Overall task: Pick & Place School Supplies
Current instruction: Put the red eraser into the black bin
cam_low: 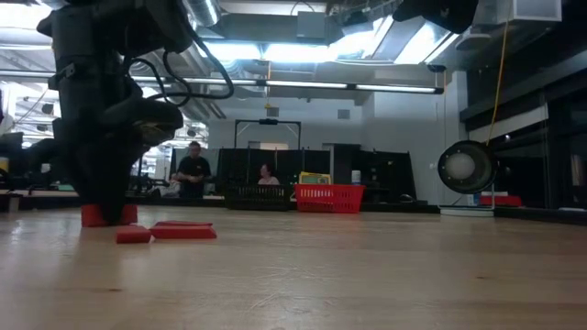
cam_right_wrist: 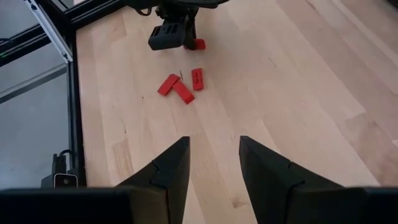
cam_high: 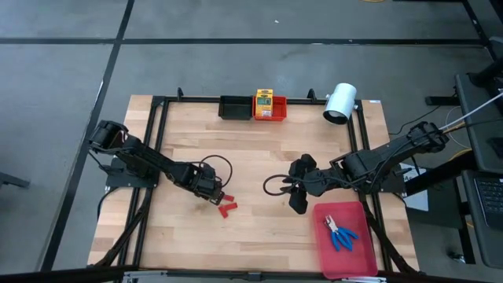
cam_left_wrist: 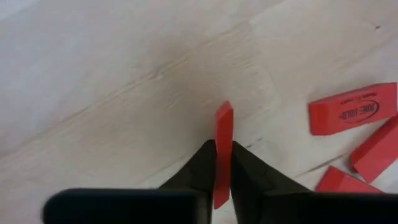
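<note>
While the left claw is pinching one red eraser on edge just beside the three loose erasers on the worktop, lifting straight up should be avoiding nudging them. Near the red tray, the right claw is waiting open.

The erasers are bright red, one stamped with dark lettering, and a fourth red eraser sits between the black fingers of the left claw. The bench is pale wood. A red tray carries blue-handled tools. One bin is black, another bin red, holding a yellow-and-green box. The right claw is black.
</note>
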